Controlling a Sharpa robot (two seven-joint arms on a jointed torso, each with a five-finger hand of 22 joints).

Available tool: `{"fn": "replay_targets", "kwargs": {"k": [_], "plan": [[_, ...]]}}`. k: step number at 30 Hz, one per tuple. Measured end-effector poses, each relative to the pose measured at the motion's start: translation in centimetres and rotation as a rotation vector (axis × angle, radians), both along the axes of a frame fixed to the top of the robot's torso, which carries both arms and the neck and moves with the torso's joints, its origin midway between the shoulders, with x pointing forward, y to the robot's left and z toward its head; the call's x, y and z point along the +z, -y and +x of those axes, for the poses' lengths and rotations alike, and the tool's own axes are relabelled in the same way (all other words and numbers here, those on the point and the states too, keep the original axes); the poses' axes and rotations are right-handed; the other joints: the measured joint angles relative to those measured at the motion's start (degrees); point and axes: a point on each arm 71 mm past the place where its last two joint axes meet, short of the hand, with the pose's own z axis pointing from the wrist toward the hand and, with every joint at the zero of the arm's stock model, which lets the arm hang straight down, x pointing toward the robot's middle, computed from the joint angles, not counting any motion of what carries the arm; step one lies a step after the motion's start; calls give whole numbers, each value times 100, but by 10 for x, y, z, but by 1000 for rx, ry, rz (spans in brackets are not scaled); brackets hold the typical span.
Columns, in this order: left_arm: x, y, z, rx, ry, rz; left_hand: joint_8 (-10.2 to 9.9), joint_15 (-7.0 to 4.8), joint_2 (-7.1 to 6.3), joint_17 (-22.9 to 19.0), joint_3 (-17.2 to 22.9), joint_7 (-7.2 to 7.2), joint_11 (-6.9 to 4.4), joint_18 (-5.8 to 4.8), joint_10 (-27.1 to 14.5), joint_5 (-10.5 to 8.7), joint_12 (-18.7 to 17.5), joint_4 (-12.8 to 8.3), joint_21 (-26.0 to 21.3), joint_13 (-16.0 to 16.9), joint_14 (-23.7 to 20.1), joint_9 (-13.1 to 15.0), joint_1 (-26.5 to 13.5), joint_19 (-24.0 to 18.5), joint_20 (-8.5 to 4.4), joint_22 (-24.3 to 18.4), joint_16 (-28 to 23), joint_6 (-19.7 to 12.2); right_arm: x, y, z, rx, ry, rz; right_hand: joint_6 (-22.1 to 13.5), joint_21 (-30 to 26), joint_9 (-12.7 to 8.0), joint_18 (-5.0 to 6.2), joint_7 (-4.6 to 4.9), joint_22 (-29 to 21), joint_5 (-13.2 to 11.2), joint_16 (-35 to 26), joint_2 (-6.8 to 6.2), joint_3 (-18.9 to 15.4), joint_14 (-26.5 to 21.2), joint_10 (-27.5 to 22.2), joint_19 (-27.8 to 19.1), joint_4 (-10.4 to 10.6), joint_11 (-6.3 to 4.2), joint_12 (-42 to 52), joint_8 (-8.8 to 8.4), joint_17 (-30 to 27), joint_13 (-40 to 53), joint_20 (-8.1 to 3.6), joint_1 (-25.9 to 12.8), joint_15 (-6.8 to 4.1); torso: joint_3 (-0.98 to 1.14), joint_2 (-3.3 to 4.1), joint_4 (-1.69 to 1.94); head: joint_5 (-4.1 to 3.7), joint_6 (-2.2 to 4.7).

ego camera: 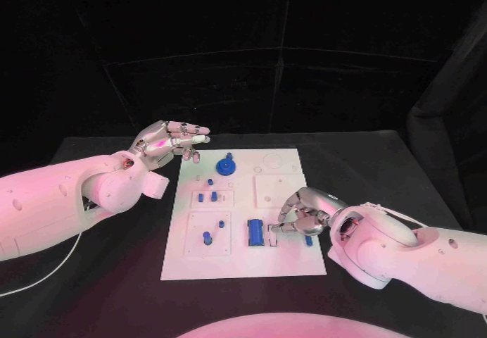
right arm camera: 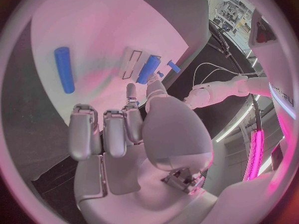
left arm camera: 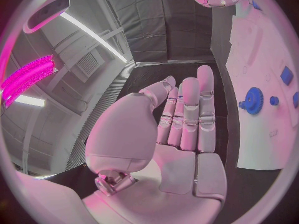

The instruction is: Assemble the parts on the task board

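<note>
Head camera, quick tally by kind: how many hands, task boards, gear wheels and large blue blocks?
Hands: 2, left hand and right hand
Task board: 1
Blue gear: 1
Large blue block: 1
Total: 5

Table (ego camera: 112, 211): black, under everything I see.
Cable (ego camera: 46, 271): white, on the table's left part.

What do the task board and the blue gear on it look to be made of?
The task board: apparently rigid white plastic, matte, with shallow recessed outlines. The blue gear: probably moulded or printed plastic, uniform saturated colour, toothed rim, little shine. Neither can be confirmed from looks alone.
</note>
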Motion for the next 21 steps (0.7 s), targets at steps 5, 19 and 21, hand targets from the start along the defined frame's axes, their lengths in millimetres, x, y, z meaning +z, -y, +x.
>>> {"fn": "replay_targets", "kwargs": {"k": [5, 19, 21], "plan": [[0, 0, 0, 0, 0, 0, 0, 0, 0, 0, 0, 0, 0, 0, 0, 0, 0, 0, 0, 0, 0, 0, 0, 0, 0, 0, 0, 0, 7, 33, 1, -37, 17, 17, -200, -80, -117, 0, 97, -63, 70, -50, 66, -5, 12, -80, -85, -57, 79, -167, -248, -85, 5, 85, 66, 74, -3, -3, -14, -40, 15], [-1, 2, -1, -5, -2, 0, 0, 0, 0, -17, 0, 0, 21, 0, -21, 0, 0, 0, 0, -5, 0, 0, 0, 0, 0, -5, 0, 0, 3, 59, -3, -3, -41, -117, 177, -81, -148, 1, 13, 0, 536, -61, 97, -286, 12, -66, -54, 193, 65, -191, -299, -79, -23, 116, -204, 73, 9, -12, -81, -136, 26], [-2, 2, -1, -6, -3, 0, 24, 0, 0, -17, 0, 0, 21, 0, -21, 0, 0, 0, 0, -5, 0, 1, 0, 0, 0, -7, 0, 0, 0, 57, -3, 8, -59, -149, 193, -81, -139, 1, -3, -8, 536, -79, 85, -330, 12, -66, -54, 204, 65, -196, -299, -93, -15, 116, -216, 73, 9, -12, -81, -145, 25]]}}
